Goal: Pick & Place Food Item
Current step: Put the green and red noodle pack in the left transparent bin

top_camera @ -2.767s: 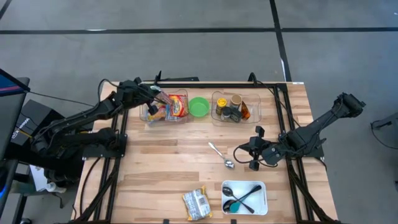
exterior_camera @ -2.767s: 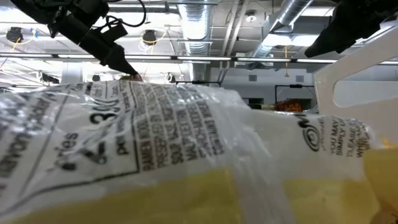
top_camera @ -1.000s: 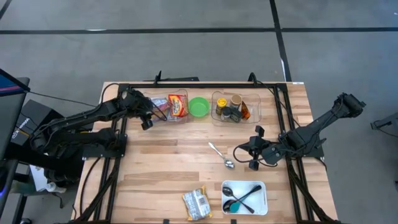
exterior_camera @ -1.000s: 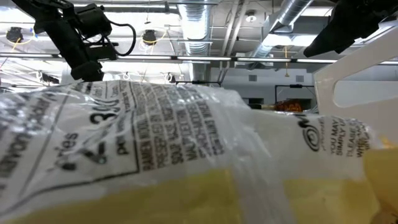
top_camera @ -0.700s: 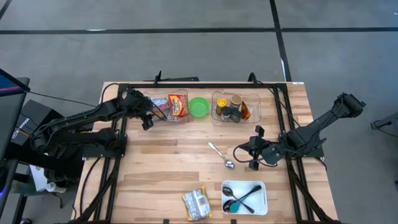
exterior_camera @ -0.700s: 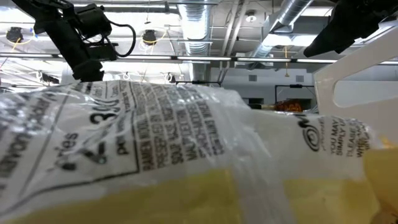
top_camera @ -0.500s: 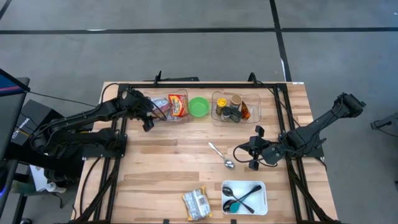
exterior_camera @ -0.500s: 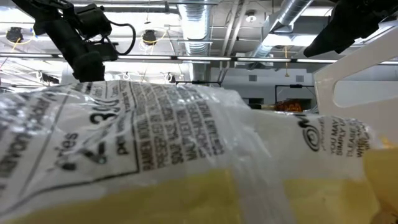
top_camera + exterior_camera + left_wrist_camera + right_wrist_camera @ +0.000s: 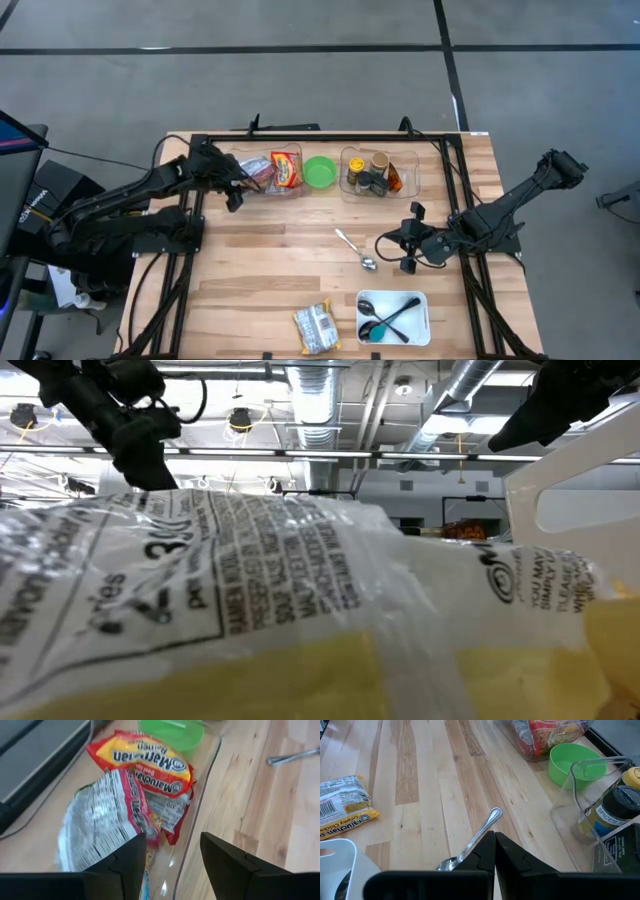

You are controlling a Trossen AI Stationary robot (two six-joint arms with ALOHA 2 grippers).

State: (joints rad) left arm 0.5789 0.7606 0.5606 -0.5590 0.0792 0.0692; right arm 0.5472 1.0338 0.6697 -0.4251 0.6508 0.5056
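Our left gripper (image 9: 170, 862) has pulled back from the clear bin (image 9: 293, 152) with its jaws apart and nothing between them, so we figure the ramen packs (image 9: 145, 775) just got dropped off there. They're lying crinkled inside the bin, overlapping each other. Right gripper (image 9: 494, 851) sits with jaws together by the spoon (image 9: 470, 845).

A smooth grey concrete floor (image 9: 300, 90) crossed by dark painted lines (image 9: 250, 48) surrounds the pale wooden plank desk (image 9: 270, 270) edged by a black metal frame (image 9: 330, 136). In the low view, silver ventilation ducts (image 9: 455, 385), pipes and round ceiling lamps (image 9: 240, 420) hang overhead in a workshop-like hall.
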